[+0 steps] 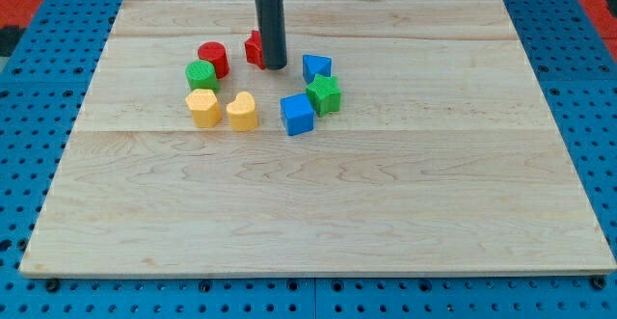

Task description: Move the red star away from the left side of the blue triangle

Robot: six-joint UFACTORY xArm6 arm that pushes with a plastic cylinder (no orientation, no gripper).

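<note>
Red star (253, 47) touching upright rod; my tip (275, 66) at its right.

Single view, looking down at an angle from the near edge, wooden board (318, 203) filling frame, moderately close, blue pegboard (598, 117) around.

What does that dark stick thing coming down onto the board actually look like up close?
It is a plain, straight, dark grey-black rod, round like a pipe, with no visible cables or markings. My tip is blunt and flat. At the view's top, the rod joins a wider light grey collar, with a sliver of dark above it.
</note>
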